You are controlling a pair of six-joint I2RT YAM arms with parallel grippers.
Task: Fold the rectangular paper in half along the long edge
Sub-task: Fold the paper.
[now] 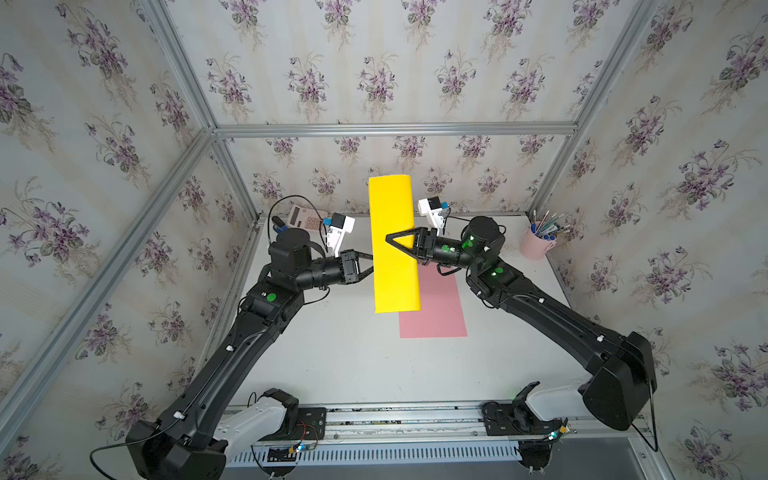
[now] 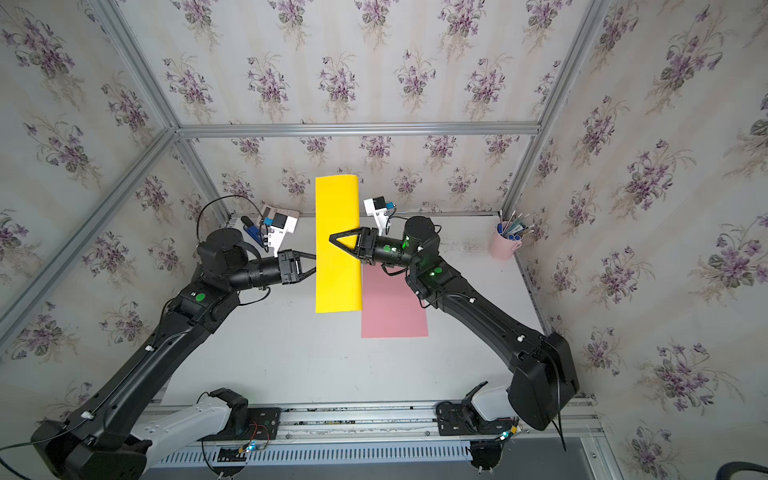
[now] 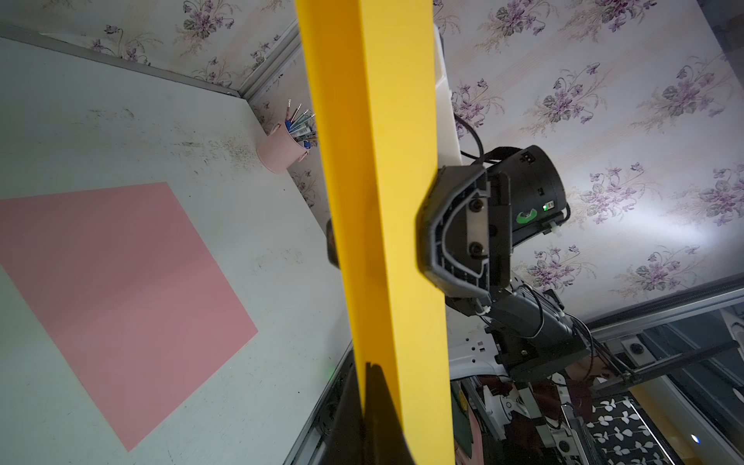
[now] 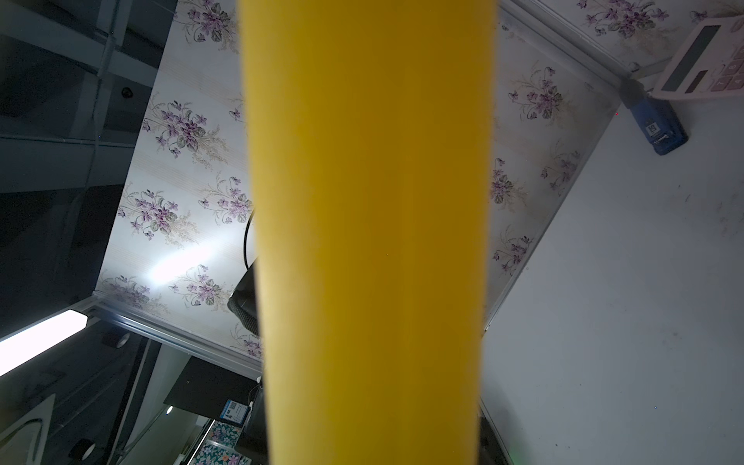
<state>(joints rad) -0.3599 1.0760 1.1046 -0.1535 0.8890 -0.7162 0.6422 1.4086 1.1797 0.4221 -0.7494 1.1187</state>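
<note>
The rectangular paper (image 1: 395, 257) (image 2: 337, 266) is yellow and hangs in the air above the table, bent over into a long loop with its two long edges together. My left gripper (image 1: 373, 266) (image 2: 316, 264) is shut on those joined edges; in the left wrist view its tips (image 3: 368, 368) pinch the sheet (image 3: 382, 161). My right gripper (image 1: 390, 241) (image 2: 332, 240) straddles the rounded side from the right, one finger (image 3: 439, 229) above and one below, both against the paper. The right wrist view is mostly filled by the curved yellow surface (image 4: 370, 201), which hides the jaws.
A pink sheet (image 1: 436, 307) lies flat on the table under and right of the yellow one. A pink cup of pens (image 1: 536, 245) stands at the back right. A calculator (image 1: 305, 218) and a blue stapler (image 4: 658, 125) sit at the back left.
</note>
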